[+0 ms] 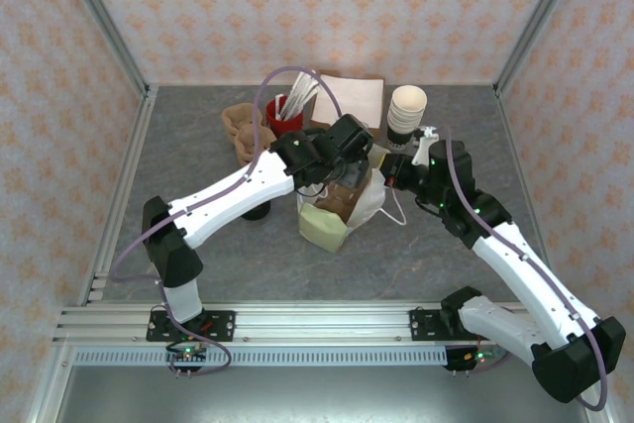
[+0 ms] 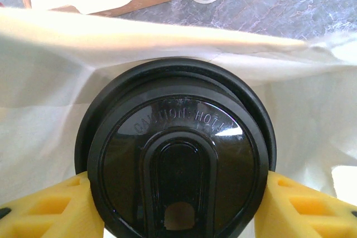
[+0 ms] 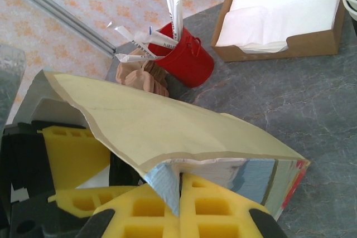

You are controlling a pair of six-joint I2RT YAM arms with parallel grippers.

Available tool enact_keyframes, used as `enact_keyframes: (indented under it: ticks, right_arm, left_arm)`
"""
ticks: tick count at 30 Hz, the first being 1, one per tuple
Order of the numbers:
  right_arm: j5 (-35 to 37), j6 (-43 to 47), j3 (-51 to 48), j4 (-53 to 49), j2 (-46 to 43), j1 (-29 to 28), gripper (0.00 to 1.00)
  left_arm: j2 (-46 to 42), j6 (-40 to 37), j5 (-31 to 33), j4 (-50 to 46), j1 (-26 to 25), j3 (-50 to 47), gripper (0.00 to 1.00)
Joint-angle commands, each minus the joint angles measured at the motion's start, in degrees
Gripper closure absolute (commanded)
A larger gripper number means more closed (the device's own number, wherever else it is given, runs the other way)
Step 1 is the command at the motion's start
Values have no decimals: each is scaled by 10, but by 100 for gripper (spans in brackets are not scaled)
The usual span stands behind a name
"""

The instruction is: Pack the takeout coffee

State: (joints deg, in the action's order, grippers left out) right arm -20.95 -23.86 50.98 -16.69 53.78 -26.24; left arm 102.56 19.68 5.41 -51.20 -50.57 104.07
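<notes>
The left jaws are clamped on the takeout coffee (image 2: 178,154). One yellow pad (image 2: 47,210) sits at 8 o'clock of the lid and the other at 4 o'clock, both touching its rim. The left wrist view looks straight down on that lid: round, glossy black, "CAUTION HOT" moulded across it, sip hole at 6 o'clock. The cup body underneath is hidden. It sits inside the mouth of the paper bag (image 2: 61,82), pale lining all round it.

The right jaws are pressed together, pinching the bag's rim. The right wrist view catches stuff the left doesn't: a red cup (image 3: 187,59) of wrapped straws at 12 o'clock, and a napkin tray (image 3: 279,53) at 2. The top view has the bag standing mid bench (image 1: 198,146), with a stack of white cups (image 1: 406,111) at 1 o'clock of it.
</notes>
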Motion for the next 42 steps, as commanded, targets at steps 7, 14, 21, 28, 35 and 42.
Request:
enact_keyframes:
  ticks: [7, 14, 21, 28, 35, 42]
  right_arm:
    - [-21, 45, -10, 20, -4, -2, 100]
    - [-18, 55, 1, 17, 3, -2, 100]
    - [-13, 59, 16, 16, 13, -3, 100]
    - [14, 55, 25, 10, 16, -3, 100]
    - [17, 56, 26, 10, 13, -2, 100]
    - [19, 60, 26, 6, 11, -2, 100]
  left_arm:
    - [-8, -17, 15, 7, 6, 0, 44]
    - [4, -21, 10, -5, 10, 2, 44]
    - [18, -24, -2, -18, 11, 4, 44]
    - [24, -27, -14, -21, 11, 2, 44]
    - [34, -28, -9, -24, 12, 1, 44]
    - [47, -28, 3, -24, 16, 0, 44]
